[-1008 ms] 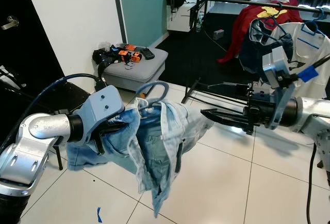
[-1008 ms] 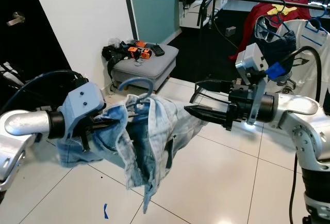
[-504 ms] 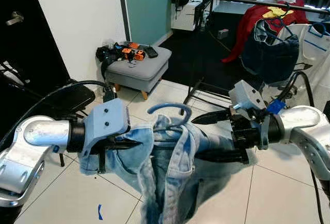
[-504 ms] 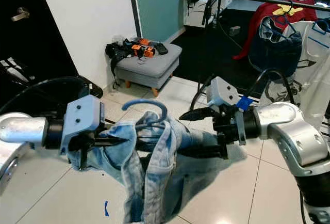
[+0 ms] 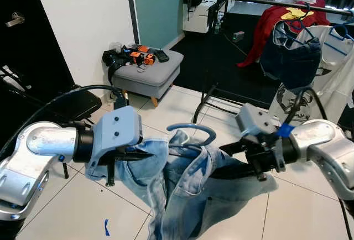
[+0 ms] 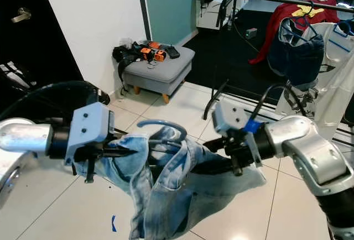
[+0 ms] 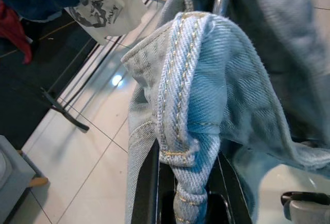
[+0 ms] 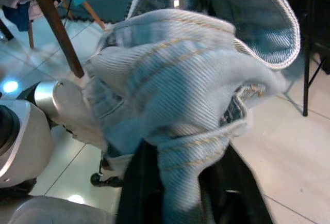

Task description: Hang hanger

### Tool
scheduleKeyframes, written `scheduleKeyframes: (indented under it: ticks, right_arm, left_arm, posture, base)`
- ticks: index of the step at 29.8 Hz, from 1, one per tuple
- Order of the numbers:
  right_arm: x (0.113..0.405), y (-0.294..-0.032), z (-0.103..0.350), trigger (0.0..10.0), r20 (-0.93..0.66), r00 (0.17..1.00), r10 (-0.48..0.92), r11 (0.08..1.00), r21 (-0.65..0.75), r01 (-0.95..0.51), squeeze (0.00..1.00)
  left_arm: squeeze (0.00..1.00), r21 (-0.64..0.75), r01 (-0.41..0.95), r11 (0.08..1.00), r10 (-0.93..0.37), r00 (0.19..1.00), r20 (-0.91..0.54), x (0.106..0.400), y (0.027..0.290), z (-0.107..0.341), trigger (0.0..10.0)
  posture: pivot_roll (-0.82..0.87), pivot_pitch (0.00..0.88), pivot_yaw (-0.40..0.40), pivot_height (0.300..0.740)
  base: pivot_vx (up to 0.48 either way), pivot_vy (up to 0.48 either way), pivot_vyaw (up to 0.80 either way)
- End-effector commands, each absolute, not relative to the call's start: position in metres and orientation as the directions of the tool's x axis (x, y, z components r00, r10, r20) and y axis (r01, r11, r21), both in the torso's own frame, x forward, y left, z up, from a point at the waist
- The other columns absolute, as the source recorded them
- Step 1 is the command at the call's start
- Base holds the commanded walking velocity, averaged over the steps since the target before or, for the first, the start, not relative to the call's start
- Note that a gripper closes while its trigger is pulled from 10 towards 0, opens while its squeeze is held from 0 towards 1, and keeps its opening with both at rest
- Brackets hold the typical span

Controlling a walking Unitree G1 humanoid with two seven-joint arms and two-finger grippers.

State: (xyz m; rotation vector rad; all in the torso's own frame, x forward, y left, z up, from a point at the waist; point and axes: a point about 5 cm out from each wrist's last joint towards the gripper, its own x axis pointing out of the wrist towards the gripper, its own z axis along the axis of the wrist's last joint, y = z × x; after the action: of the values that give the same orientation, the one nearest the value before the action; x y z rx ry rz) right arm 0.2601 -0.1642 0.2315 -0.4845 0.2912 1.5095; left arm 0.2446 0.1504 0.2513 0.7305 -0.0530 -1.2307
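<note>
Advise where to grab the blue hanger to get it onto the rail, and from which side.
Probably the neck just below the hook of the blue hanger, coming from above: it stands bare and upright over the denim garment, which swamps the shoulders. The left gripper and right gripper both clamp denim.

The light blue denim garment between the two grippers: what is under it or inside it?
A blue hanger hook rises out of the light blue denim garment. The hanger's body is covered by the cloth. The left gripper and the right gripper both reach into the folds, though a fingertip of the left gripper shows in front of the denim.
</note>
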Motion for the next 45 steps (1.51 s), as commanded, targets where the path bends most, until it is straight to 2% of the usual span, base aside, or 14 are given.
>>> scheduleKeyframes:
  ticks: [1,10,11,15,16,26,28,29,30,33,38,42,43,45]
  right_arm:
    - [0.256,-0.154,0.222,0.0,-0.489,0.018,0.872,-0.042,-0.111,-0.993,0.00]
    - [0.244,-0.120,0.205,0.0,-0.505,0.050,0.861,-0.027,-0.143,-0.989,0.00]
    - [0.244,-0.118,0.203,0.0,-0.502,0.050,0.863,-0.024,-0.139,-0.990,0.00]
    - [0.243,-0.115,0.201,0.0,-0.502,0.051,0.863,-0.022,-0.138,-0.990,0.00]
    - [0.243,-0.114,0.201,0.0,-0.498,0.053,0.866,-0.018,-0.138,-0.990,0.00]
    - [0.248,-0.120,0.200,0.0,-0.496,0.108,0.862,0.045,-0.136,-0.990,0.00]
    - [0.248,-0.128,0.199,0.0,-0.513,0.124,0.850,0.068,-0.127,-0.990,0.00]
    - [0.248,-0.128,0.199,0.0,-0.513,0.124,0.850,0.068,-0.127,-0.990,0.00]
    - [0.248,-0.132,0.198,0.0,-0.523,0.136,0.841,0.084,-0.122,-0.989,0.00]
    - [0.248,-0.138,0.195,0.0,-0.537,0.157,0.829,0.114,-0.111,-0.987,0.00]
    - [0.249,-0.143,0.194,0.0,-0.542,0.175,0.822,0.141,-0.104,-0.985,0.00]
    - [0.256,-0.157,0.190,0.0,-0.539,0.250,0.804,0.237,-0.095,-0.967,0.00]
    - [0.271,-0.172,0.189,0.0,-0.515,0.385,0.766,0.385,-0.113,-0.916,0.00]
    - [0.271,-0.172,0.189,0.0,-0.515,0.385,0.766,0.385,-0.113,-0.916,0.00]
  left_arm:
    - [0.00,0.566,0.820,0.083,-0.907,0.297,-0.297,0.236,0.142,0.262,10.0]
    - [0.00,0.441,0.896,0.061,-0.942,0.198,-0.273,0.232,0.136,0.259,10.0]
    - [0.51,0.409,0.910,0.071,-0.942,0.196,-0.273,0.233,0.136,0.258,10.0]
    - [0.51,0.379,0.922,0.081,-0.942,0.196,-0.274,0.235,0.137,0.256,10.0]
    - [1.00,0.367,0.927,0.079,-0.943,0.189,-0.274,0.235,0.137,0.256,10.0]
    - [1.00,0.370,0.918,0.143,-0.929,0.253,-0.270,0.241,0.152,0.259,10.0]
    - [1.00,0.426,0.858,0.286,-0.877,0.414,-0.244,0.254,0.186,0.275,10.0]
    - [1.00,0.426,0.858,0.286,-0.877,0.414,-0.244,0.254,0.186,0.275,10.0]
    - [1.00,0.447,0.819,0.358,-0.845,0.488,-0.217,0.258,0.203,0.284,10.0]
    - [1.00,0.461,0.770,0.441,-0.805,0.566,-0.175,0.259,0.225,0.293,10.0]
    - [1.00,0.453,0.743,0.493,-0.788,0.602,-0.130,0.259,0.235,0.297,10.0]
    - [1.00,0.449,0.625,0.638,-0.700,0.714,0.001,0.265,0.256,0.301,10.0]
    - [0.07,0.397,0.508,0.764,-0.576,0.815,0.067,0.274,0.273,0.294,10.0]
    - [0.07,0.397,0.508,0.764,-0.576,0.815,0.067,0.274,0.273,0.294,10.0]
  posture:
    - [-0.11,0.000,0.030,0.736]
    - [-0.11,0.000,0.054,0.736]
    - [-0.11,0.000,0.059,0.736]
    - [-0.11,0.000,0.059,0.736]
    - [-0.11,0.000,0.059,0.736]
    - [-0.11,0.000,0.053,0.736]
    - [-0.11,0.000,0.048,0.736]
    - [-0.11,0.000,0.048,0.736]
    - [-0.11,0.000,0.047,0.736]
    - [-0.11,0.000,0.045,0.736]
    - [-0.11,0.000,0.043,0.736]
    - [-0.11,0.000,0.039,0.736]
    - [-0.11,0.000,0.038,0.736]
    - [-0.11,0.000,0.038,0.736]
  base:
    - [0.000,0.000,0.00]
    - [0.000,0.000,0.00]
    - [0.000,0.000,0.00]
    - [0.000,0.000,0.00]
    - [0.000,0.000,0.00]
    - [0.000,0.000,0.00]
    - [0.000,0.000,0.00]
    - [0.000,0.000,0.00]
    - [0.000,0.000,0.00]
    - [0.000,0.000,0.00]
    - [0.000,0.000,0.00]
    - [0.000,0.000,0.00]
    - [0.000,0.000,0.00]
    - [0.000,0.000,0.00]
